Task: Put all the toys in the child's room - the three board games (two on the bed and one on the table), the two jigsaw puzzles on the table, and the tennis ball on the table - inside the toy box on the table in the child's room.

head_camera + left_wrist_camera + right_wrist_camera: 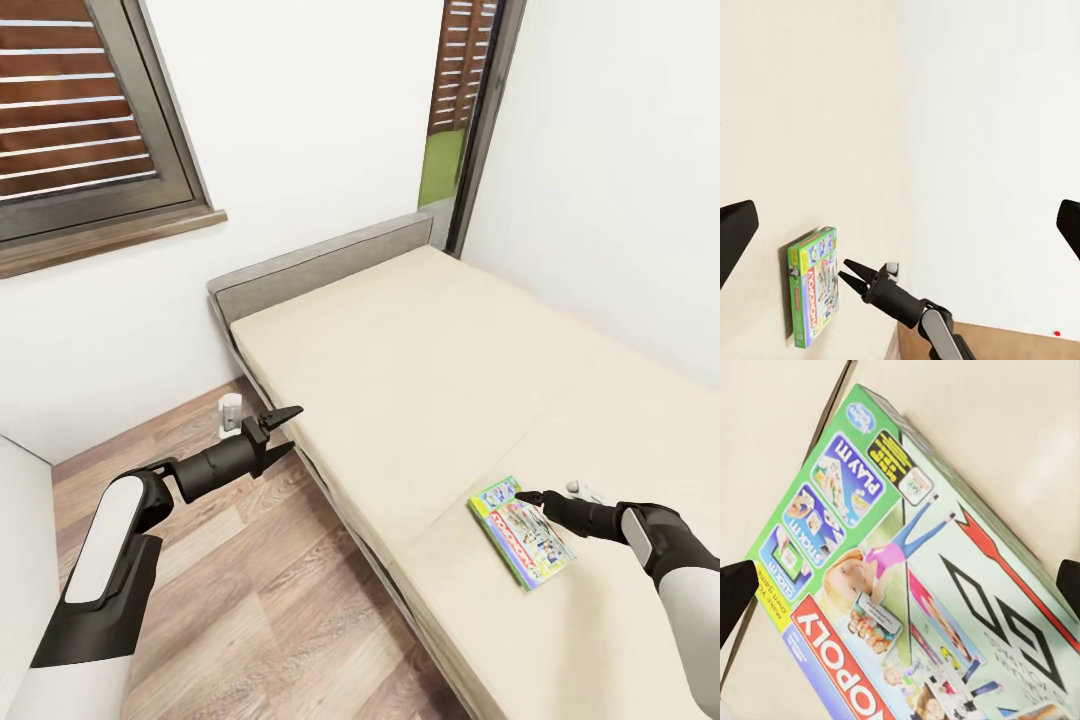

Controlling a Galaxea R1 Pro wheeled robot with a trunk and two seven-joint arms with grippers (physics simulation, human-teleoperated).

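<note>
At the near edge of the head view, the white-and-black left arm was recorded at about 8 o'clock, extended over the brown wood-plank floor (210, 580). The left gripper (282, 429) was held in the air beside the bed frame with its two black fingers spread apart and nothing between them.

At about 4 o'clock, the right arm was extended over the cream upholstered bed with a grey headboard (400, 360). The right gripper (530, 496) was seen just above the far corner of the flat green-edged board game box with a colourful printed lid (521, 532). In the right wrist view the box (922, 577) lay between the two dark fingertips, which stood wide apart at the frame edges; the gripper was released and was not closed on the box. Whether a fingertip touched the lid could not be determined.

The box was found lying flat on the mattress, near the bed's floor-side edge. In the left wrist view the same box (814, 286) and the right gripper (853, 274) were observed side by side.

Further off, at 11 o'clock, a dark-framed window with brown slatted blinds (90, 120) was noted in the white wall (300, 120). A small white object (231, 411) stood on the floor near the bed head; its nature could not be determined.
</note>
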